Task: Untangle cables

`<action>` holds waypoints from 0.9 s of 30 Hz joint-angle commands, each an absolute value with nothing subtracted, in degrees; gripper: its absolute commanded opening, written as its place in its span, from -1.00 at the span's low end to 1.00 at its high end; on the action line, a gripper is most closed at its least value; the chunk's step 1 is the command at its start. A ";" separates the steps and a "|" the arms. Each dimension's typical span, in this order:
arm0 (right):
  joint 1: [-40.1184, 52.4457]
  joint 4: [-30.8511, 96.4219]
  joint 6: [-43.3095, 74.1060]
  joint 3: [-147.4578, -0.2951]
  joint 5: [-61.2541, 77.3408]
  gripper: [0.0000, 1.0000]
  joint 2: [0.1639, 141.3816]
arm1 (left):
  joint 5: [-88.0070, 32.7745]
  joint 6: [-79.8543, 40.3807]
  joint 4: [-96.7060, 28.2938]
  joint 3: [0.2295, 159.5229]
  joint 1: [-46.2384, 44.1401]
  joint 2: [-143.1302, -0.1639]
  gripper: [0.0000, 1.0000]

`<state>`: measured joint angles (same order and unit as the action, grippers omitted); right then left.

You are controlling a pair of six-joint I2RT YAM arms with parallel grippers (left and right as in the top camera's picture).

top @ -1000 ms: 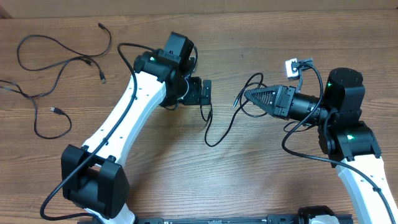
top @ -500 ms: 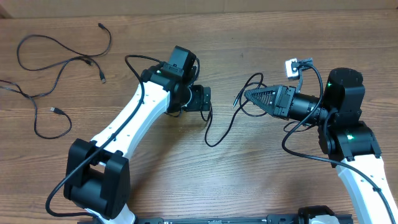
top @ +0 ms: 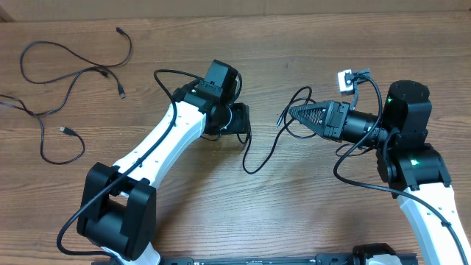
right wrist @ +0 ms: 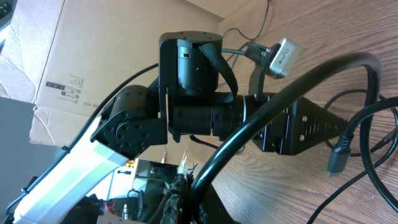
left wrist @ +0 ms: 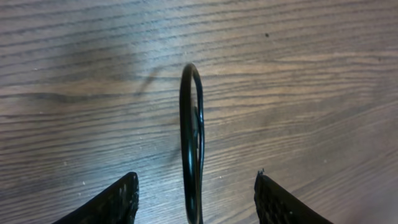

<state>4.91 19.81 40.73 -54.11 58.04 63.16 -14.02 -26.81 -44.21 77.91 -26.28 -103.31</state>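
Brown, wood-grained tabletop (top: 331, 44) beneath thin black cables (top: 73, 77). We mark the left arm (top: 154, 147) and right arm (top: 434, 221): white links, black joints, the right with green lights. We show left tool (top: 241, 121) and right tool (top: 294, 112) black, cardboard box (right wrist: 62, 68) tan.

No readable text
A printed label (right wrist: 67, 83) is seen on the cardboard box (right wrist: 93, 50), too small to be read.

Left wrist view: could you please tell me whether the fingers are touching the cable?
No, the cable loop stands free between the two fingers, with bare table on either side.
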 commanded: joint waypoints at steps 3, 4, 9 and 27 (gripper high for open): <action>4.75 19.94 40.51 -54.48 57.74 -0.93 62.43 | -10.02 -30.09 -43.86 77.34 -26.94 -105.86 0.21; 4.75 19.97 40.51 -54.48 57.74 -0.93 62.43 | -9.87 -30.06 -43.86 77.34 -26.98 -106.21 0.21; 4.75 19.99 40.49 -54.48 57.71 -0.93 62.43 | -9.78 -30.02 -43.83 77.34 -26.98 -106.65 0.20; 4.75 20.25 40.05 -54.48 56.64 -0.93 62.43 | 11.38 -32.40 -53.47 77.34 -24.16 -106.65 -0.03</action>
<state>4.91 20.32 40.56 -54.11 57.49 63.16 7.18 -30.55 -52.62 77.58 -25.63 -106.19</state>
